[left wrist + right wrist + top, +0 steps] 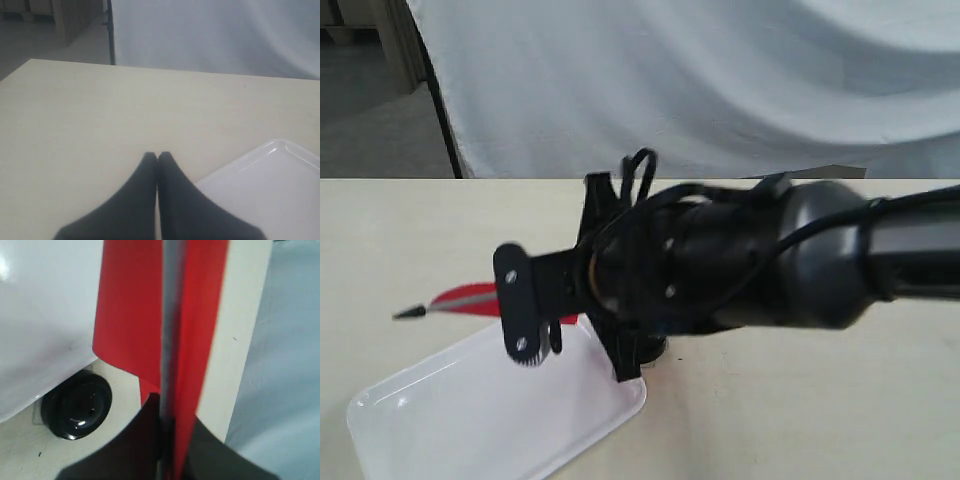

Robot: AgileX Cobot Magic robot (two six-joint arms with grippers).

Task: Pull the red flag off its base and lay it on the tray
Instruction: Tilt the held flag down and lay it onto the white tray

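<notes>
The right gripper (169, 412) has its jaws pressed together on the thin stick of the red flag (131, 315), and the red cloth spreads out just in front of the fingers. The stick is no longer in the base (77, 410). This small black disc stands alone on the table (75, 125), just beside the rim of the tray (440, 430) and apart from the flag. In the exterior view the right arm reaches across from 3 o'clock. It holds the flag almost level, with the pointed black tip (410, 312) directed to 9 o'clock. I think the flag is held lying like this so that it can go down flat on the tray and not stand on its end. From the jaws the tray lies at about 7 o'clock and lower. The flag hangs over the far rim of the tray, and its tip goes out past the rim above the bare table. So the flag probably needs to come a little toward 6 o'clock before the jaws let it go. The left gripper (157, 159) holds nothing. Its two fingers are closed against each other over the table, near one corner of the tray, where it does not disturb the other arm.
</notes>
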